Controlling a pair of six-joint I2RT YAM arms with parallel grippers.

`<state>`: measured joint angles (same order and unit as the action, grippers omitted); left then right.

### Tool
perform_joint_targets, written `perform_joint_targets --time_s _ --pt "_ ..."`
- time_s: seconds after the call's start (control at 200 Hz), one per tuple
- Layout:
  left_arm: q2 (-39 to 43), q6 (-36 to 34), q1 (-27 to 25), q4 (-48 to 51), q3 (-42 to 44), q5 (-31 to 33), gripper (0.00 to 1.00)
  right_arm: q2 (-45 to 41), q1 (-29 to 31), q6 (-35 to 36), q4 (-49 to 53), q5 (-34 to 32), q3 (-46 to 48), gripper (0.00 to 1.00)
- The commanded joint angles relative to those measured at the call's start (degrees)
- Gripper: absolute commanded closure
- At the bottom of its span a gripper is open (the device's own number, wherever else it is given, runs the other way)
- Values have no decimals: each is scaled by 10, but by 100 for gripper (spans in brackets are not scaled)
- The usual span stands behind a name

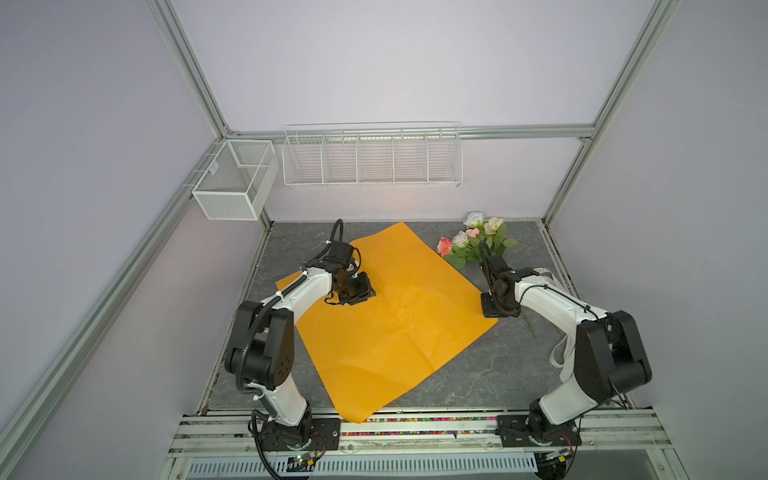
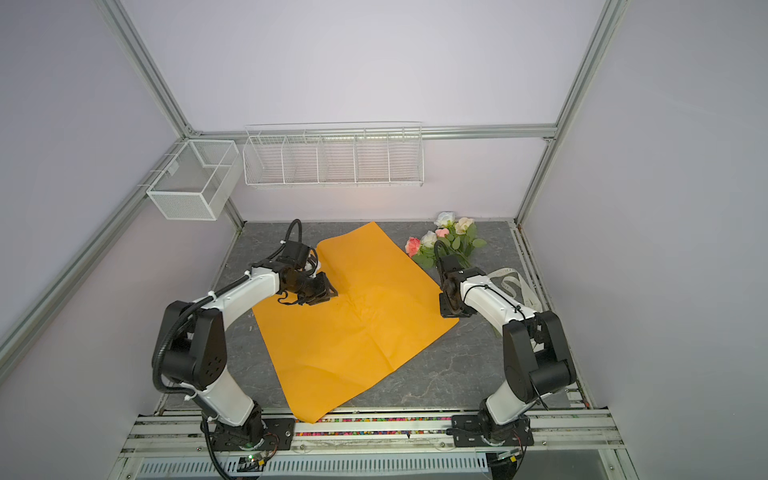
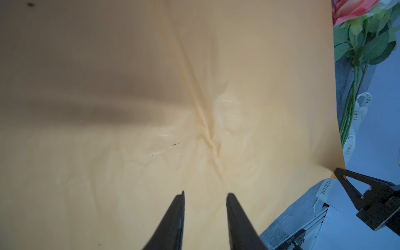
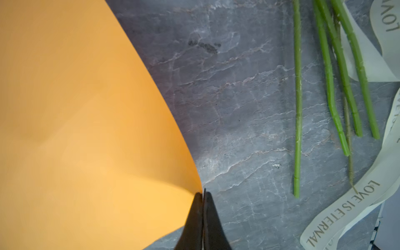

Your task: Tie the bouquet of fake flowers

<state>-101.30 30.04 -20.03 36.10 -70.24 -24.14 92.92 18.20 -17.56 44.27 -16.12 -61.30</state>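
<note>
Task object: the bouquet of fake flowers [image 1: 473,243], made up of pink, white, cream and pale blue cloth roses on thin green leafy stems, lies untied at the far right of the grey marbled bench [image 4: 238,97]. It sits just beside the sheet's edge, with the blooms toward the back wall.
Stems: the bare green stem ends [image 4: 329,86] fan apart, and some cross the ribbon.
Wrapping: the large orange paper sheet [image 1: 395,316] lies at mid-bench, creased at its centre.
Ribbon: the cream ribbon printed LOVE IS ETERNAL [image 4: 346,212] loops beside the stem ends.
Left arm: the left fingers [image 3: 173,223] stand narrowly apart above the creased centre and hold nothing.
Right arm: the right fingers [image 4: 195,218] are pinched together on the sheet's right corner, which curves up off the bench.
Handling (judged): the bouquet is probably light and springy. The stems look thin and smooth, likely to roll and splay, and the blooms look soft and easily crushed.
Hold point (judged): the bare stems, gathered below the leaves, never the blooms.
Risk (judged): single stems may slip out of a loose pinch.
</note>
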Motion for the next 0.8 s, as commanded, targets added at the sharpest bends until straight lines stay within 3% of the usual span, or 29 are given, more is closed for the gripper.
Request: perform_joint_targets --time_s 0.0,0.155,0.3,0.37,0.475,0.525,0.585,0.665,0.795 --pt "-62 -28 -9 14 -52 -20 66 40 1 11 -14 44 -3 78" --pt "-99 -26 -12 19 -96 -1 67 -6 11 -16 -1 64 -46 43" --pt "-125 -22 -12 16 -112 -7 67 -52 44 -58 -72 151 -36 36" --pt "-136 -18 -12 14 -115 -5 67 -43 73 -78 -81 147 -36 34" --pt "-144 -21 -12 13 -118 -5 67 -18 109 -95 -115 165 -29 36" --pt "-148 -23 -12 13 -119 -6 67 4 125 -105 -159 219 -21 45" --pt "-156 -24 -12 16 -121 -6 67 37 137 -127 -177 233 -30 57" --pt "-162 -21 -12 11 -122 -4 67 81 145 -131 -182 213 -49 69" --pt "-167 -11 -12 5 -117 2 68 152 143 -106 -175 191 -94 76"
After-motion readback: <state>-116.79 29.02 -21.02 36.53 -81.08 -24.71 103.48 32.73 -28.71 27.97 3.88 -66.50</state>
